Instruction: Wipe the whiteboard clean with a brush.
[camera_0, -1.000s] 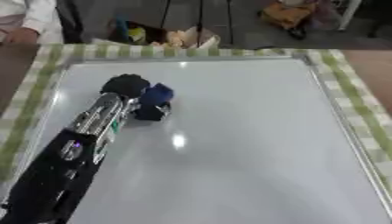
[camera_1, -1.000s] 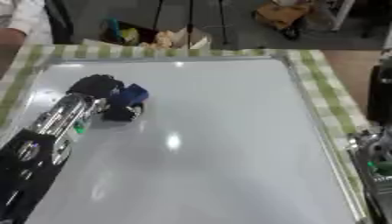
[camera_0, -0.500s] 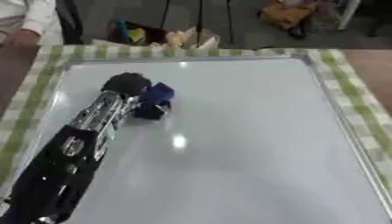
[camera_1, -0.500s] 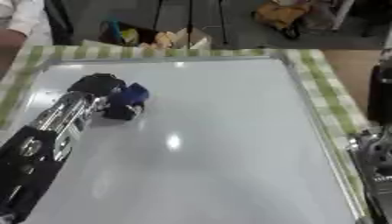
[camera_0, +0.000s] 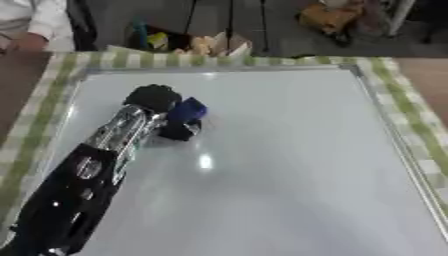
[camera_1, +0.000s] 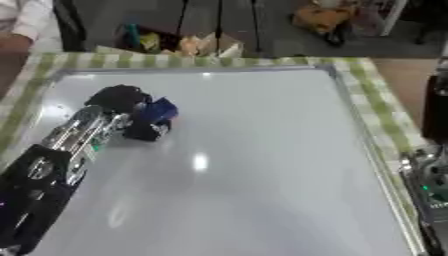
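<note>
Currently the left robot hand (camera_0: 162, 102) is curled round the blue brush (camera_0: 185, 114), which sits just to its right, pressed on the whiteboard (camera_0: 289, 165). No marks visible. Advice: keep brush flat, sweep rightward in overlapping passes. Right robot hand: state indeterminate.

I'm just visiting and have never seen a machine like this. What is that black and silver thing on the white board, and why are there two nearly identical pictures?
Both pictures come from the two eyes of one camera in the robot's head, looking down, so they nearly match. The black and silver limb from the lower left is the robot's left arm. Its left robot hand is curled round a small blue and black brush that rests on the white, silver-framed whiteboard. The board looks clean here and lies on a green and white checked cloth. In the right eye view, part of the right arm shows at the right edge; its hand is not visible.
</note>
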